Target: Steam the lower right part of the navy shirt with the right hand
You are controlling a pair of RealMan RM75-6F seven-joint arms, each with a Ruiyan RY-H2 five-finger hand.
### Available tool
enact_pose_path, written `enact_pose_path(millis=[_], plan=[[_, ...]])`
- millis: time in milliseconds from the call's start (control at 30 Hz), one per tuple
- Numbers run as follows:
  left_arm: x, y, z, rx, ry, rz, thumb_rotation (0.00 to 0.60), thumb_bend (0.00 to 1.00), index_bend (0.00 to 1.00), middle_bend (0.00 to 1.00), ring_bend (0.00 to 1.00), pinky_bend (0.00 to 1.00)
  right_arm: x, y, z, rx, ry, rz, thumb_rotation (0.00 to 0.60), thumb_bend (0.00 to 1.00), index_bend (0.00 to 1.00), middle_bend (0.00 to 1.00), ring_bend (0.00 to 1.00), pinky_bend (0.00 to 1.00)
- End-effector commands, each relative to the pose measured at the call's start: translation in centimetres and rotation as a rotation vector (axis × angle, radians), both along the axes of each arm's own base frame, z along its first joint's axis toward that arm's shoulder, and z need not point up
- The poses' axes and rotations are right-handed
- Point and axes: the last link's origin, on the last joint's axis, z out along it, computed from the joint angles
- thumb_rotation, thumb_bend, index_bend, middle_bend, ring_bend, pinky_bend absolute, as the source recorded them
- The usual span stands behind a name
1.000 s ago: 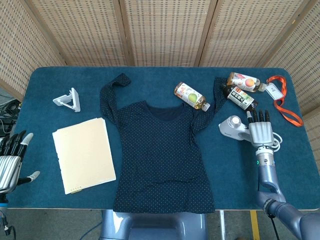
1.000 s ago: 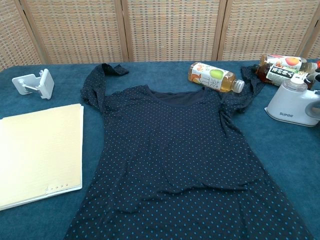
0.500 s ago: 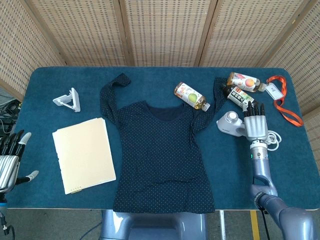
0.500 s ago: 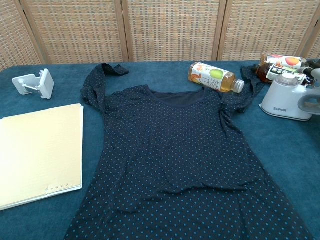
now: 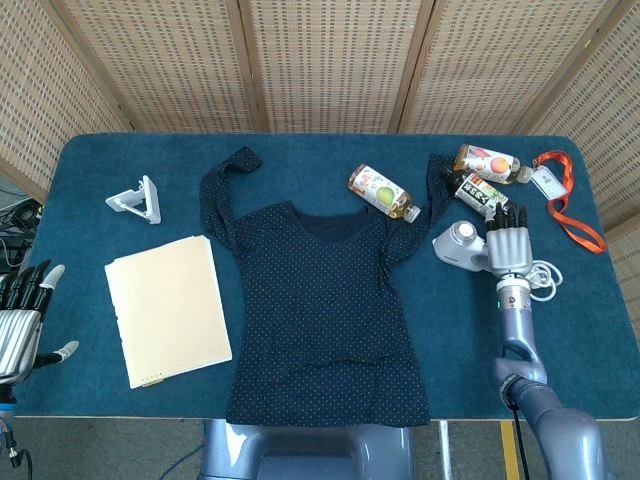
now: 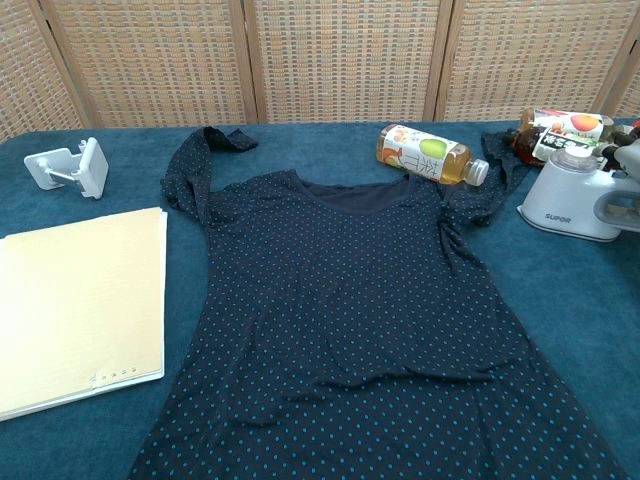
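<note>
Navy shirt (image 5: 325, 310): soft fabric with small light dots, spread flat mid-desk, neckline toward the screens, hem at the near edge; its lower right part lies bare, well apart from both hands.
Garment steamer (image 5: 460, 246): white and grey plastic, rounded body with a round cap, "SUPOR" on its side in the chest view (image 6: 575, 198); stands right of the shirt's sleeve.
Right hand (image 5: 510, 248): metal-grey, laid over the steamer's handle side, dark fingers (image 5: 507, 217) pointing toward the screens; whether they wrap the handle, cannot tell.
Left hand (image 5: 22, 318): at the desk's left edge, holding nothing, fingers extended and apart.
Desk (image 5: 120, 380): covered in teal cloth with a felt-like nap.
Cord (image 5: 545, 278): white, looped beside the right wrist.
Bottles: 1 amber drink bottle (image 5: 381, 192) lies on its side touching the shirt's shoulder; 2 more (image 5: 487, 163) lie behind the steamer, close to it.
Lanyard (image 5: 566, 215): orange strap with a badge, far right.
Paper stack (image 5: 166, 308): cream, rectangular, left of the shirt.
Phone stand (image 5: 137, 198): white, folded, above the papers.
Backdrop: woven cane screens (image 5: 330, 60).
</note>
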Motion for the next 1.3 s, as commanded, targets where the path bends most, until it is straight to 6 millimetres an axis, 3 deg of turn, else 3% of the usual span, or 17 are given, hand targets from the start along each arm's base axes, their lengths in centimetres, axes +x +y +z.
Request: enact_pose_path(millis=[33,167,267,367,433,733,933,1167,1300], plan=[[0.0,0.0,0.0,0.0,0.001,0.001,0.6,0.0,0.0,0.0,0.0,0.0,0.3,-0.2,-0.2,0.001,-0.009,0.006,0.6,0.79,0.22,0.26,0.23,0.06],[-0.1,0.1,0.0,-0.001,0.0,0.002,0.6,0.0,0.0,0.0,0.0,0.0,0.8,-0.4,-0.3,0.011,-0.045,0.036,0.6,0.9,0.42,0.45,0.49,0.48],[0.0,0.1,-0.1,-0.001,-0.001,0.0,0.6,0.0,0.0,0.0,0.0,0.0,1.2,-0.5,-0.3,0.001,-0.102,0.054,0.6,0.99,0.61,0.58,0.61,0.71],[0.0,0.1,-0.1,-0.001,-0.002,-0.001,0.6,0.0,0.0,0.0,0.0,0.0,1.6,-0.7,0.0,-0.004,-0.167,0.087,0.6,1.0,0.77,0.66,0.68,0.86],[0.0,0.1,0.0,-0.001,-0.003,0.0,0.6,0.0,0.0,0.0,0.0,0.0,1.8,-0.8,0.5,-0.02,-0.196,0.113,0.6,1.0,0.82,0.68,0.69,0.9],[0.0,0.0,0.0,-0.004,-0.012,-0.006,0.6,0.0,0.0,0.0,0.0,0.0,3.0,-0.9,2.9,-0.029,-0.318,0.27,0.6,1.0,0.86,0.68,0.7,0.97],[0.0,0.0,0.1,-0.008,-0.021,-0.008,0.6,0.0,0.0,0.0,0.0,0.0,5.9,-0.8,4.1,-0.057,-0.389,0.452,0.6,1.0,0.87,0.68,0.7,0.98],[-0.1,0.3,0.1,-0.016,-0.03,-0.008,0.6,0.0,0.0,0.0,0.0,0.0,10.0,-0.9,2.0,0.04,-0.373,0.593,0.6,1.0,0.87,0.68,0.7,0.98],[-0.2,0.5,0.1,-0.019,-0.034,0.001,0.6,0.0,0.0,0.0,0.0,0.0,12.5,-0.6,-0.7,0.128,-0.363,0.646,0.6,1.0,0.87,0.68,0.7,0.98]])
